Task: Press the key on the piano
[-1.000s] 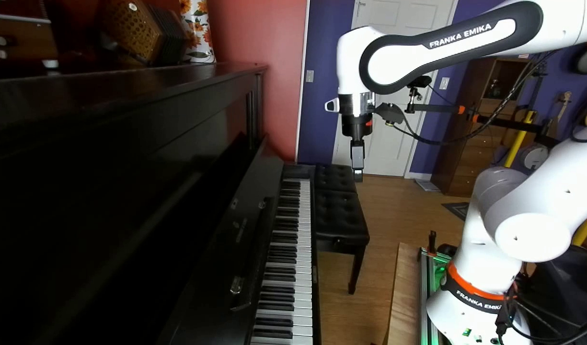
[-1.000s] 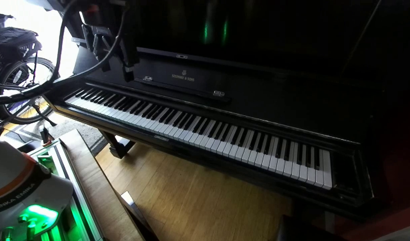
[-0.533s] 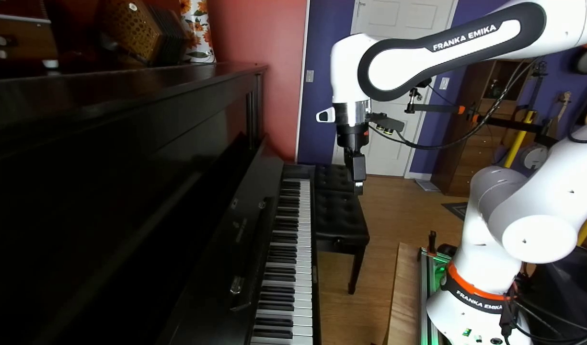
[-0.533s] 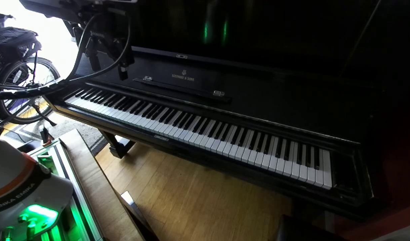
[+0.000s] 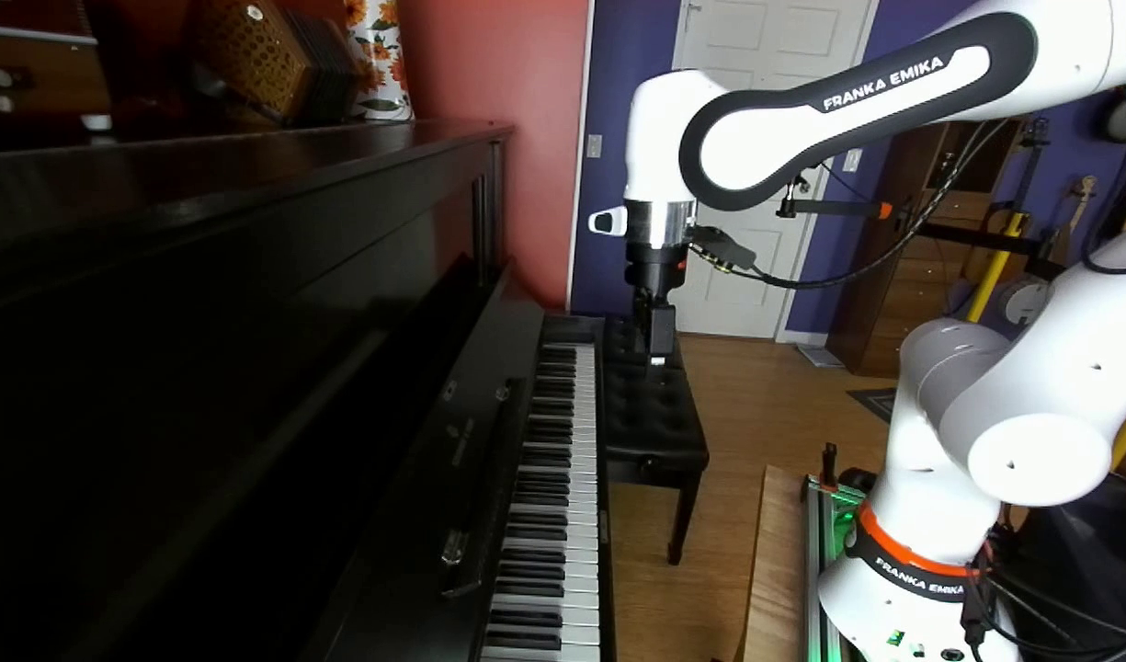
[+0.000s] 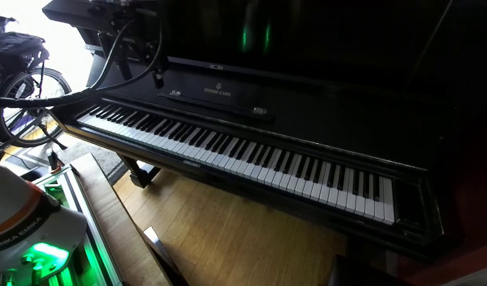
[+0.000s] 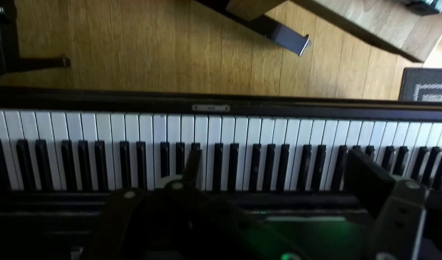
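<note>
The glossy black upright piano (image 5: 296,303) shows in both exterior views (image 6: 338,115). Its long row of white and black keys (image 6: 227,157) is uncovered, and the keys also show in the wrist view (image 7: 221,130). My gripper (image 5: 656,363) hangs pointing down, above key height and apart from the keys. In an exterior view the gripper (image 6: 143,78) stands before the fallboard, over the far part of the keyboard. In the wrist view the gripper (image 7: 274,155) is open with a wide, empty gap; its fingers (image 7: 368,177) overlap the black keys and hide parts of some.
A black padded bench (image 5: 654,414) stands beside the keyboard. A concertina (image 5: 259,64) and a floral cylinder (image 5: 379,60) sit on the piano's top. The wooden base board (image 6: 116,222) stands in front of the piano. A bicycle (image 6: 26,95) is behind. A cable (image 6: 68,99) loops from the wrist.
The gripper has come down a little, then moved toward the piano. In an exterior view it shifted left over the bench. The piano has not moved.
</note>
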Robot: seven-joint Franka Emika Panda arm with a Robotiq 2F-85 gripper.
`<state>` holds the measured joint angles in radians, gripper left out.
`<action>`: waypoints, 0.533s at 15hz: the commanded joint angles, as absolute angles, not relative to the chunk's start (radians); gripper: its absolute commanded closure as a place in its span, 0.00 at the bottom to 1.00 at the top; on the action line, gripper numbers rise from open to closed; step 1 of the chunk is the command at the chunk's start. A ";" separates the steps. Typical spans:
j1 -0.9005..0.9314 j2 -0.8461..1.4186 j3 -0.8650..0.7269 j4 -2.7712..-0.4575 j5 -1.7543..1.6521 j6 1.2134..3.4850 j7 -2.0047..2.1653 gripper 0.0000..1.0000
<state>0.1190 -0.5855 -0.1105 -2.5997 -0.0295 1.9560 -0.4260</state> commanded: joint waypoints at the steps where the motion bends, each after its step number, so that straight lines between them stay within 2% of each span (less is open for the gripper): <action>1: 0.165 -0.509 -0.099 -2.676 0.032 2.227 -0.464 0.00; 5: 0.218 -0.396 -0.109 -2.727 0.098 2.441 -0.513 0.00; 7: 0.229 -0.349 -0.109 -2.737 0.122 2.476 -0.534 0.00; 8: 0.201 -0.394 -0.087 -2.727 0.086 2.433 -0.495 0.00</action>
